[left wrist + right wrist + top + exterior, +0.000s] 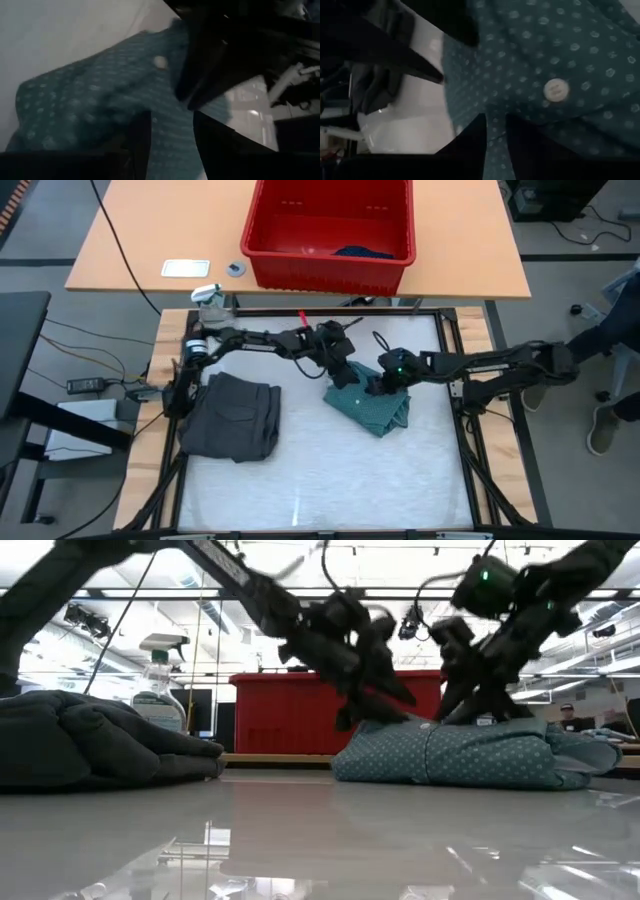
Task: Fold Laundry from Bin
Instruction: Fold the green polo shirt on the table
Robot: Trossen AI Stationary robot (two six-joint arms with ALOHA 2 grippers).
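1. The teal-green dotted shirt (372, 406) lies folded into a thick bundle near the middle of the white table (330, 490), a little toward the right. The cloth has small pale dots, and 1 white button (556, 90) shows on it in the right wrist view.
2. In the low view the shirt (460, 755) is a low, rounded pile, with soft folds at its right end.
3. The left gripper (343, 369) is at the upper left edge of the shirt. Its fingers (140, 140) stand with a narrow gap and the dotted cloth is seen between them; I cannot tell if they pinch it.
4. The right gripper (383, 383) is on the top of the shirt, just beside the left one. Its fingers (472, 137) are close together, directly over the cloth; a grip is not clear.
5. A dark grey garment (233, 416) lies folded on the left part of the table, well apart from the shirt.
6. The red bin (330, 265) stands on the wooden desk (130, 250) behind the table, with 1 dark blue piece (362, 252) inside.
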